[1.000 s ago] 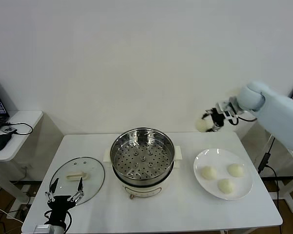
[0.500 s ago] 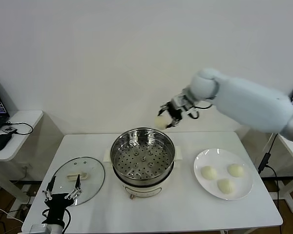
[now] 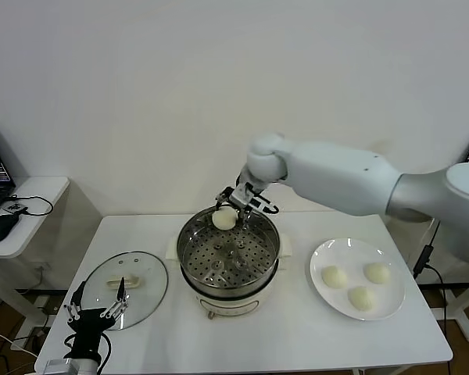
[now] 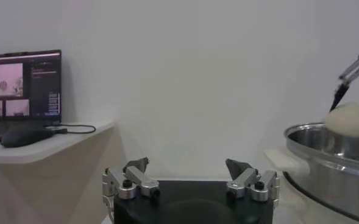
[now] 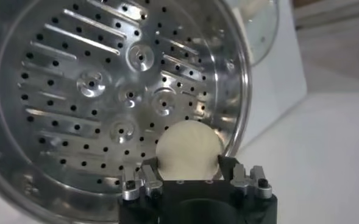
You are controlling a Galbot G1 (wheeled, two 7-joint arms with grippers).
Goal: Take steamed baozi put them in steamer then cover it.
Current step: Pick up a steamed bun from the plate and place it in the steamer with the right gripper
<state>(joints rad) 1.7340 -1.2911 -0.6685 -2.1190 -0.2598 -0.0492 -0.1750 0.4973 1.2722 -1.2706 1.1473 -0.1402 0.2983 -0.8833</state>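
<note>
The white worktop [image 3: 297, 336] fills the lower half of the head view and carries everything noted here. The steamer [image 3: 228, 262] stands at the centre of the frame, a shiny steel pot with a perforated tray, uncovered, on its white base. To its right, in the lower right of the frame, sits a flat white plate [image 3: 322, 295] holding three baozi [image 3: 361, 298], apart from one another. To the steamer's left, in the lower left, a round glass lid [image 3: 148, 289] lies flat on the worktop.

The right gripper [image 3: 236, 209] hangs over the steamer's far rim, just above centre frame, its fingers [image 5: 233, 173] closed on a fourth baozi [image 3: 223, 219]. The right wrist view confirms the bun [image 5: 188, 149] pinched on both sides, above the tray [image 5: 100, 91] near the pot wall, not resting on it.

The left gripper [image 3: 92, 312] is parked at the bottom left corner, by the lid's near edge, its fingers [image 4: 133, 178] spread apart and holding nothing.
</note>
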